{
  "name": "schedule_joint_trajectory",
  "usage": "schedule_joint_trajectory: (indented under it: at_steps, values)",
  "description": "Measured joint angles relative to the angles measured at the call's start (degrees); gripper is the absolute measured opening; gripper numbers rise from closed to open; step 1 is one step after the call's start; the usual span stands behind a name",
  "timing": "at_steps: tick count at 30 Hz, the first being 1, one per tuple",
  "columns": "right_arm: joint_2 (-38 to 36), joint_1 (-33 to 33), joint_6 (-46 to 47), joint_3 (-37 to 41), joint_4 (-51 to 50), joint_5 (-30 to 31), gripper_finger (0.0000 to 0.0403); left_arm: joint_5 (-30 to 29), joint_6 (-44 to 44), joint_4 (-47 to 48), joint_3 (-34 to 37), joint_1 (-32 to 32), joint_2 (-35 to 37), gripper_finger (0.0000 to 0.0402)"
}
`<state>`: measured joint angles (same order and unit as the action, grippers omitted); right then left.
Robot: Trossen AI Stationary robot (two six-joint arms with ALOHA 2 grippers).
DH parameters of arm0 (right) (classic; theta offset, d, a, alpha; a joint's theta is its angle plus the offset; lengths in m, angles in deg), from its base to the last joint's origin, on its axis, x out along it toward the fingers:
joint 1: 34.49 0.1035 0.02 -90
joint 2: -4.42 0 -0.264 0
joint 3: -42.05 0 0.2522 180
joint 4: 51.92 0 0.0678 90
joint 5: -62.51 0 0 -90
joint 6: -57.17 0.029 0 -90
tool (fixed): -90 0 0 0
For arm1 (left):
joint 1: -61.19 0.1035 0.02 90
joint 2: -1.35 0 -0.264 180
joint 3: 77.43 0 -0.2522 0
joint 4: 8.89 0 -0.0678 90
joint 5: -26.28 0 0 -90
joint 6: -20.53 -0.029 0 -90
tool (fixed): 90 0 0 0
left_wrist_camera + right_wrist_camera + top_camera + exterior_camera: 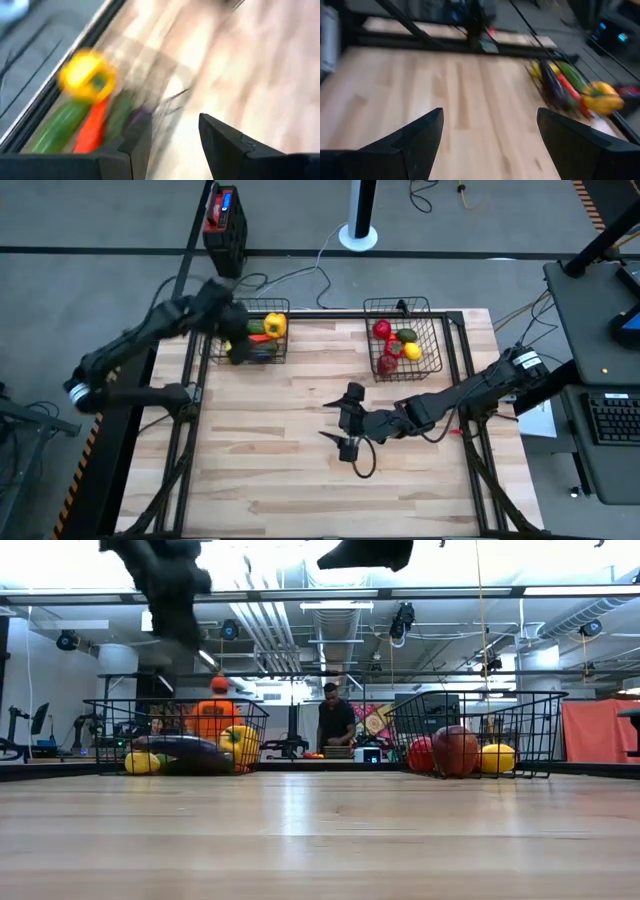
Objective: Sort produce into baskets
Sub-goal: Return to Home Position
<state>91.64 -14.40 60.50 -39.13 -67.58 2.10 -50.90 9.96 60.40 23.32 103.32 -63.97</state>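
Above left basket point(262, 304), left pincer point(172, 122) spread, eggplant point(180, 746) beneath; right pincer point(490, 115) spread mid-table.

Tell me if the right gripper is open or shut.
Open. The right gripper shows its two fingers wide apart above the table, nothing between them.

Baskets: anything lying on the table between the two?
Nothing: the high view shows bare tabletop between the left basket and the right basket. The low view agrees.
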Motion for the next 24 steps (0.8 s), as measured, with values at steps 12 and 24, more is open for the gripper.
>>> schedule_joint_trajectory:
  at_steps: [12, 24]
  values:
    - [-0.5, 0.0, -8.7, 13.2, 29.0, -8.0, 0.0318, -27.0, 26.5, -35.9, 23.9, -48.2, 25.1, 0.0146]
    - [-8.0, -2.6, -16.5, 16.1, 31.0, -14.7, 0.0312, -51.7, 17.4, -63.4, 33.5, -70.1, 17.6, 0.0129]
